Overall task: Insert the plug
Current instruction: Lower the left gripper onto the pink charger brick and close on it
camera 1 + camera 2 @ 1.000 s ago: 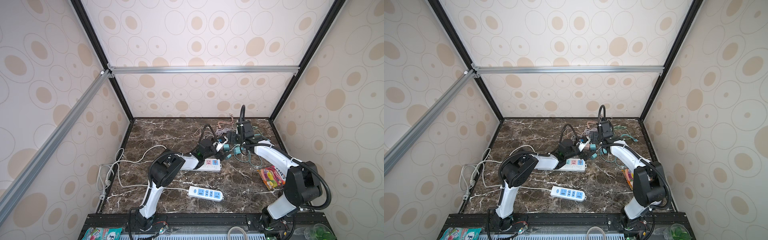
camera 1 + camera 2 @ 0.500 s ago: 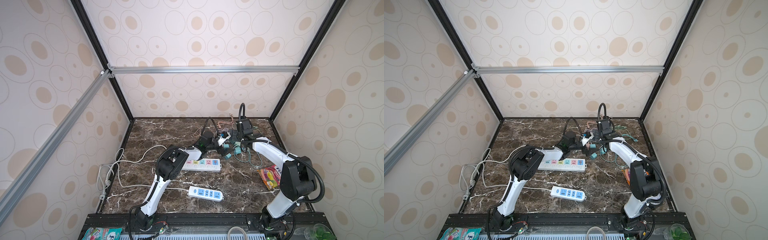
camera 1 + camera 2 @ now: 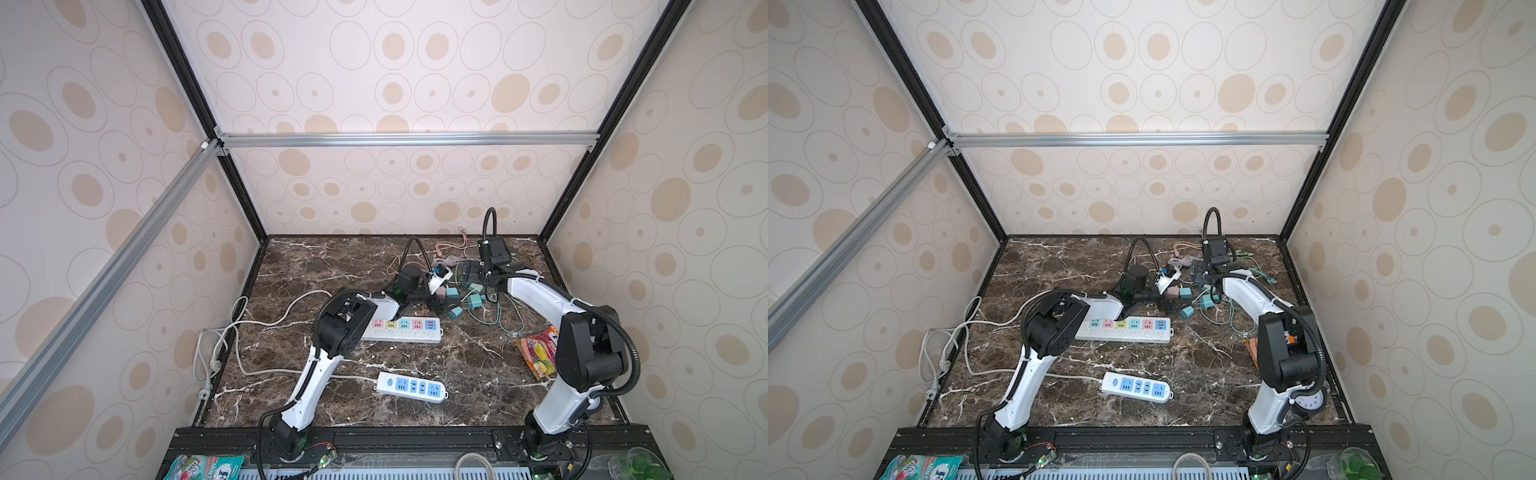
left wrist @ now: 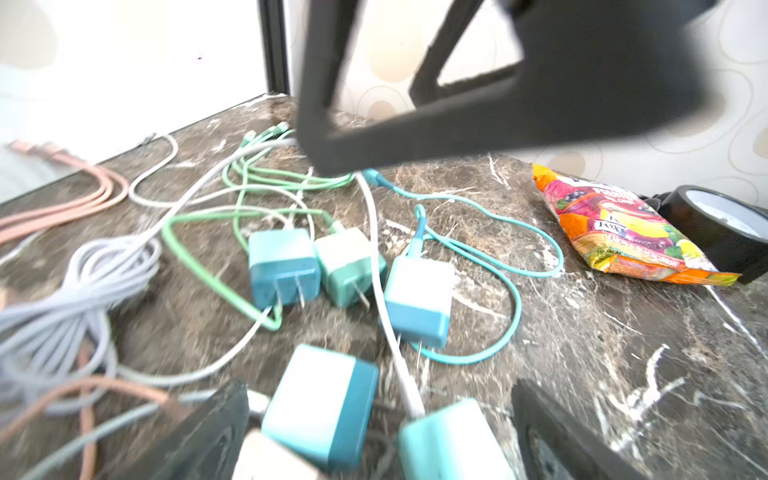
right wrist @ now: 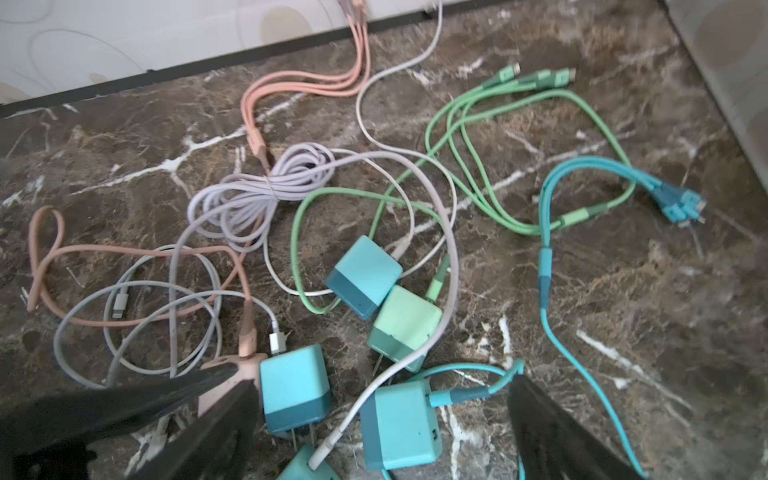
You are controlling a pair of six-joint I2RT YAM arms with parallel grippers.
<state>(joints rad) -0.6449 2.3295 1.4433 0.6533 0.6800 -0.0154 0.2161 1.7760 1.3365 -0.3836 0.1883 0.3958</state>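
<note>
Your dark marble surface [image 3: 478, 365] fills the lower middle of both top views. Your left arm [image 3: 309, 382] rises from the lower-left edge with its elbow folded high over the near end of the long power strip [image 3: 405, 329]. The forearm runs up toward centre frame and the wrist is held nearly level. Your right arm [image 3: 540, 297] climbs from the lower right and stretches its white forearm up and left, wrist bent down toward the same spot.

The long power strip lies flat at centre, its coloured sockets facing up. The smaller strip [image 3: 413, 387] sits below it, well apart. A snack packet [image 3: 538, 353] lies at the right edge. Loose cables [image 5: 498, 145] sprawl across the upper half of the right wrist view.

The cluster of plugs [image 3: 457, 299] sits just above and right of the long strip, between your two wrists and apart from the sockets.

Your left tool [image 4: 380, 395] is spread wide, and a blue-and-white plug [image 4: 320, 399] lies between its fingers at bottom centre. Your right tool [image 5: 380, 376] is wide too. A teal plug [image 5: 399, 424] rests on the surface between its fingers, ungripped.
</note>
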